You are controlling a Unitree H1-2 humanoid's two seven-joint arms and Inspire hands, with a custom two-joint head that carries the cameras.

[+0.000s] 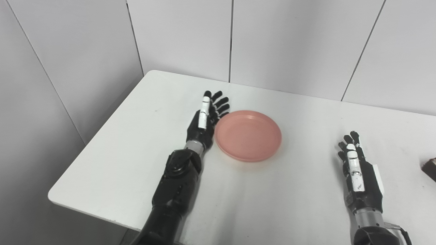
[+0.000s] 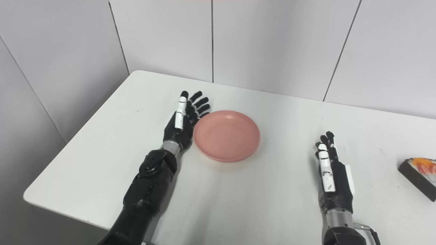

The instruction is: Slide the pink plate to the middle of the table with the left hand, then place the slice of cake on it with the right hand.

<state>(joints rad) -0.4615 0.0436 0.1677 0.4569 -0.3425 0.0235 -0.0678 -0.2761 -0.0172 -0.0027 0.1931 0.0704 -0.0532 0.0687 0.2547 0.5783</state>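
Pink round plastic plate [image 1: 248, 135] sits mid-frame, its left rim against your left hand [image 1: 205, 121], fingers spread, gripping nothing; push rightward. Your right hand [image 2: 333, 178] waits open-fingered.

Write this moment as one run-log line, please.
left hand: open, against pink plate left rim | right hand: open, idle | cake slice: far right, untouched | plate: empty

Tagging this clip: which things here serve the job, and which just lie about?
Job: pink plate; slice of cake; left robot hand, open beside the plate; right robot hand, open.
Lying about: nothing loose, only the table.
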